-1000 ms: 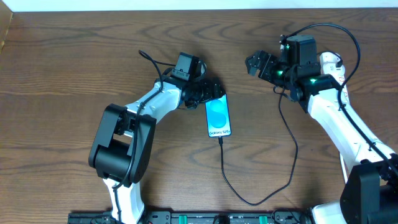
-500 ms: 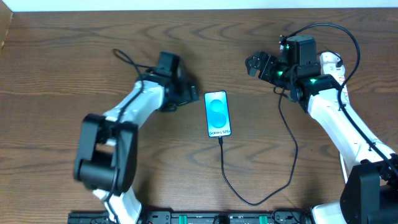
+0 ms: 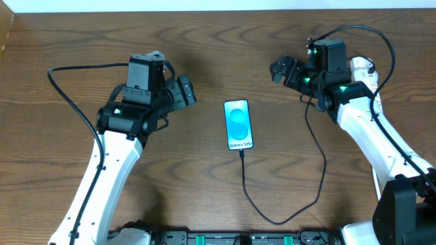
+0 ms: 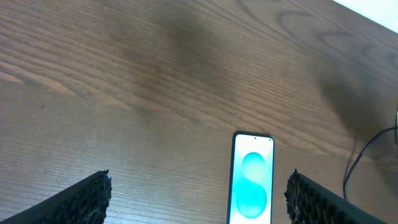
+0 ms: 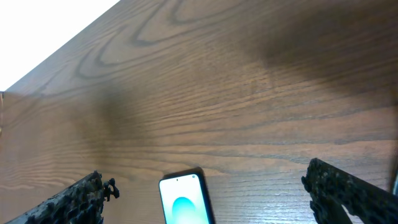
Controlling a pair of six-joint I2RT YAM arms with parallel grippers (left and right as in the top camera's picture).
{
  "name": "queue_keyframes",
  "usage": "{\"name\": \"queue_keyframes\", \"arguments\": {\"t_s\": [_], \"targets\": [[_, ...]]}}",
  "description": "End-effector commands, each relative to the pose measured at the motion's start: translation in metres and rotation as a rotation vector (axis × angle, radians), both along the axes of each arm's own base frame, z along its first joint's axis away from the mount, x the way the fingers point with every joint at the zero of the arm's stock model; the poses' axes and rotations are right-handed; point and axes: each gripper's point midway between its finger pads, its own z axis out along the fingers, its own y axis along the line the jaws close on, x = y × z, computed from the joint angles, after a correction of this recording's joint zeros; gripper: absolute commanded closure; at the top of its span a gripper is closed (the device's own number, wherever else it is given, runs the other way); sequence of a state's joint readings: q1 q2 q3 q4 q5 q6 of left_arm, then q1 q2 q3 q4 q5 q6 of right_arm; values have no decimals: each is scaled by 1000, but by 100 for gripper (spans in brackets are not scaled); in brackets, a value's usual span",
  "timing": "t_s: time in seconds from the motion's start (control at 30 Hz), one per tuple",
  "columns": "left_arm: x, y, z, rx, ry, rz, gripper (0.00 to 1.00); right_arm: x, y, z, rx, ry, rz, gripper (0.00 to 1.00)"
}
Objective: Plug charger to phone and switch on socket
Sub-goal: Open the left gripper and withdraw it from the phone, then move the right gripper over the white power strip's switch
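Note:
The phone lies flat mid-table with its blue screen up; it also shows in the left wrist view and the right wrist view. The charger, a thin black cable, meets the phone's near short edge with its plug tip. From there it loops toward me and runs up to the right arm. My left gripper hangs open to the left of the phone, apart from it, with nothing between its fingers. My right gripper stands open beyond the phone's far right, also empty. The socket is out of view.
The table's far edge runs along the top, with white beyond it. The left arm's own black cable arches out to the left. A black rail lies along the near edge.
My left arm has drawn back from the phone's top left corner, leftward and up, and its gripper now stands clear of the phone. The right arm, phone and cable have not moved.

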State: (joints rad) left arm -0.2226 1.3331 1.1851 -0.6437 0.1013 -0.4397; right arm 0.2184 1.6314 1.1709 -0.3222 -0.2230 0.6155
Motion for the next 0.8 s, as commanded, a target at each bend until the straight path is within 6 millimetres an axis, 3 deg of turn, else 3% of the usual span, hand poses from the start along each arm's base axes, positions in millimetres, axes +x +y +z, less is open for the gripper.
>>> {"name": "queue_keyframes", "arguments": {"t_s": [0.0, 0.57, 0.77], "targets": [[1, 4, 2, 22, -8, 1, 10, 2, -5, 5, -32, -25, -7, 1], [1, 4, 2, 22, -8, 1, 11, -3, -8, 0, -88, -18, 45, 1], [1, 4, 2, 22, -8, 1, 10, 0, -16, 15, -133, -23, 73, 1]]}}
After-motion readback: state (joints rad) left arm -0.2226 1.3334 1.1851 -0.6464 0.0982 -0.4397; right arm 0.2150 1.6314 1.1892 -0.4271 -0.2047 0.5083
